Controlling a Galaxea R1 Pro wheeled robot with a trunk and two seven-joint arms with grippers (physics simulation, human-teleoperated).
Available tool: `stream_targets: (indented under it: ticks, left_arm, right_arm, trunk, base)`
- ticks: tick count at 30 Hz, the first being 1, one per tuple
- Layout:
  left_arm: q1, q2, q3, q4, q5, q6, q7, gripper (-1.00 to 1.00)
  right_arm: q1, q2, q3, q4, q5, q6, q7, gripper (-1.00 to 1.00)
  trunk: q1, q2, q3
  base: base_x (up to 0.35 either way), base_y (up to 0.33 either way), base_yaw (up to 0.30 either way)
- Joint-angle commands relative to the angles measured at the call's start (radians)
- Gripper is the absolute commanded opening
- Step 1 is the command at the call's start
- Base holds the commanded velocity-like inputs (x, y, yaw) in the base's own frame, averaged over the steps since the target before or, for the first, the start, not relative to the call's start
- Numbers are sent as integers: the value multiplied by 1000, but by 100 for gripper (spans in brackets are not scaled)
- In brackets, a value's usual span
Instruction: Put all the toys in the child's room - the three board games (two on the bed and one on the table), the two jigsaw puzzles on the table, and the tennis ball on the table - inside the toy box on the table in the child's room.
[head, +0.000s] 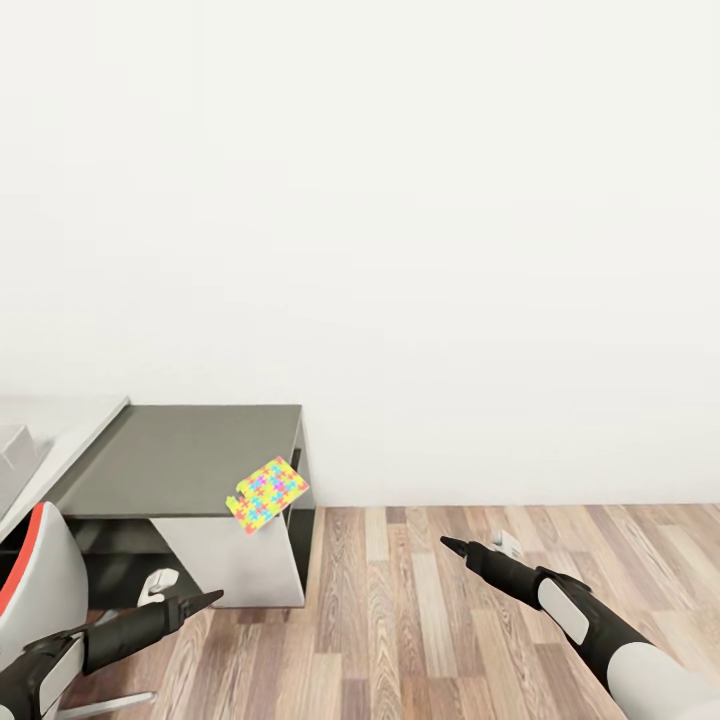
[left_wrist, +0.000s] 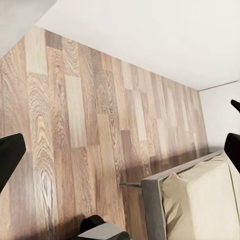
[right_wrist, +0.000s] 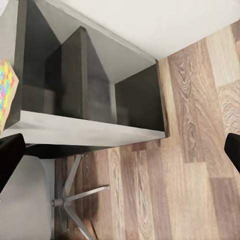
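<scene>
A thin flat jigsaw puzzle (head: 267, 494) covered in small yellow, pink, blue and green interlocking pieces lies at the front right corner of the lower dark grey tabletop (head: 190, 455), tilted, with one corner jutting past the front edge. This dark section joins a long pale grey desk surface (head: 60, 450) that runs off to the left in the head view. At the far left edge of that view, on the pale surface, a sloping side of a shallow pale grey toy box (head: 15, 452) is just visible. A light grey door panel (head: 240, 560) closes the cabinet front below the puzzle. A white chair with a red rim (head: 40, 580) stands in front of the desk on the wood-plank floor (head: 450, 620); its metal star base (right_wrist: 75, 200) appears in the right wrist view, beside the cabinet's open dark compartments (right_wrist: 90, 85), where a sliver of the puzzle (right_wrist: 6, 90) also shows.

The left gripper (head: 195, 600) hangs low near the chair, its black fingers spread wide with nothing between them; its wrist view looks over floor planks towards the corner of a low bed with a beige mattress and dark grey frame (left_wrist: 200, 200). The right gripper (head: 470, 548) is held over bare floor, well apart from the cabinet; its fingers also stand wide apart and empty
</scene>
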Motion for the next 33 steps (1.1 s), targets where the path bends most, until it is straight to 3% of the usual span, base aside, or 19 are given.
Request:
stream_targets:
  ticks: [1, 33]
  left_arm:
    - [-1, 0, 1, 0, 3, 11, -3, 100]
    - [-1, 0, 1, 0, 3, 10, -2, 100]
  right_arm:
    - [-1, -1, 4, 0, -9, 5, 0, 100]
    - [-1, 0, 4, 0, -9, 5, 1, 100]
  trunk:
    - [1, -2, 0]
    - [1, -2, 53]
  base:
    - [0, 0, 29]
    - [0, 0, 2]
